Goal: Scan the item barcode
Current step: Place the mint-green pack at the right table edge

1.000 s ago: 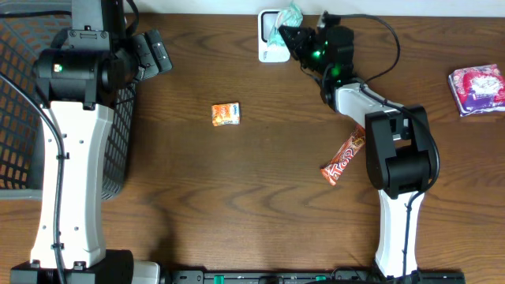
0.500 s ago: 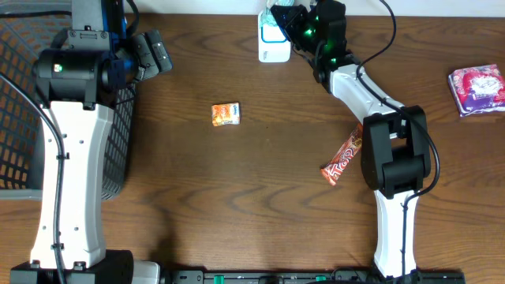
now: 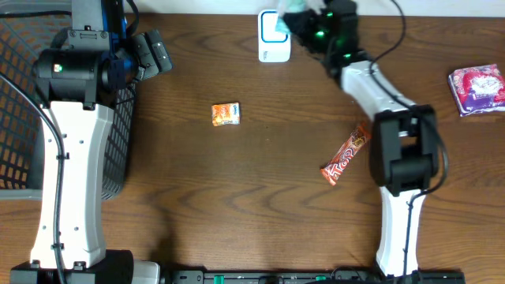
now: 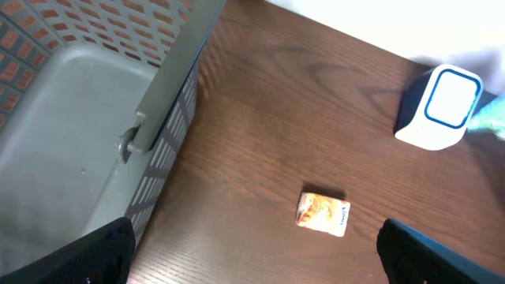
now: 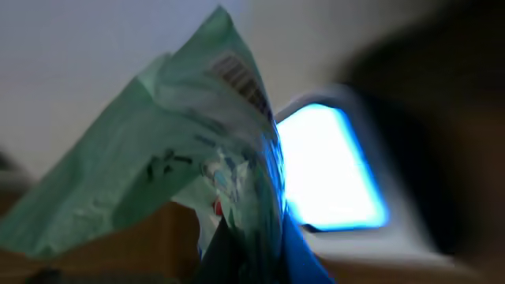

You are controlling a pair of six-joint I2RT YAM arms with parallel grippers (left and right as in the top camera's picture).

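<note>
Two sets of fingers over a dark brown wooden surface (image 3: 260,205). Right fingers (image 3: 306,17) pinched shut on a crumpled green plastic packet (image 5: 181,158), gripping its lower end (printed barcode (image 5: 237,77) near the packet's upper edge, seen from the wrist). Just beyond those fingers and the packet, a white box-shaped scanner with a blue-rimmed window (image 3: 274,39), lit pale blue; close behind the packet, though whether touching cannot be told. Left fingers (image 3: 155,49) spread wide, gripping nothing, hovering beside a dark mesh basket (image 3: 16,118). Ahead of the left fingers and well apart from them, a small orange snack packet (image 4: 323,214) lying flat. Well away from both sets of fingers, by the right arm's elbow, a long red candy bar (image 3: 346,155) lying diagonally. Far out to the side of the right fingers, a pink-and-purple wrapped packet (image 3: 476,88) near the surface's edge.
</note>
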